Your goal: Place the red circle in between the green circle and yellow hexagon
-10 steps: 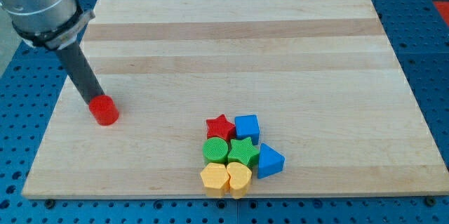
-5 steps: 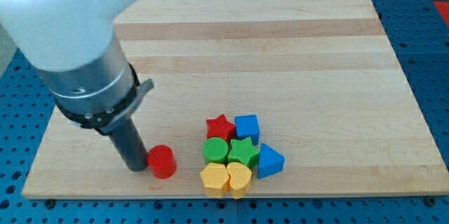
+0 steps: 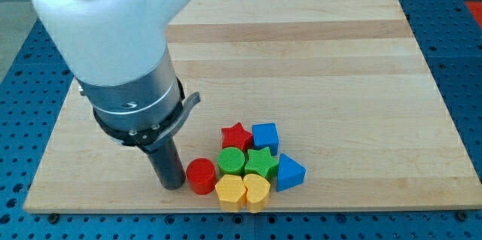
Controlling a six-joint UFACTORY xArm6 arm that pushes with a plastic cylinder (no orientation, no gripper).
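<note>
The red circle (image 3: 201, 176) sits on the wooden board near the view's bottom, touching the left side of the green circle (image 3: 231, 162) and the upper left of the yellow hexagon (image 3: 230, 192). My tip (image 3: 172, 185) stands just left of the red circle, touching or nearly touching it. The rod and the large arm body rise toward the view's top left and hide that part of the board.
A tight cluster lies right of the red circle: a red star (image 3: 236, 135), a blue cube (image 3: 265, 136), a green star (image 3: 260, 162), a yellow heart-like block (image 3: 257, 190) and a blue triangle (image 3: 291, 172). The board's bottom edge (image 3: 248, 208) is close below.
My tip has pushed the red circle from the board's left side to the right and downward, until it now rests against the green circle and yellow hexagon. The cluster has not moved.
</note>
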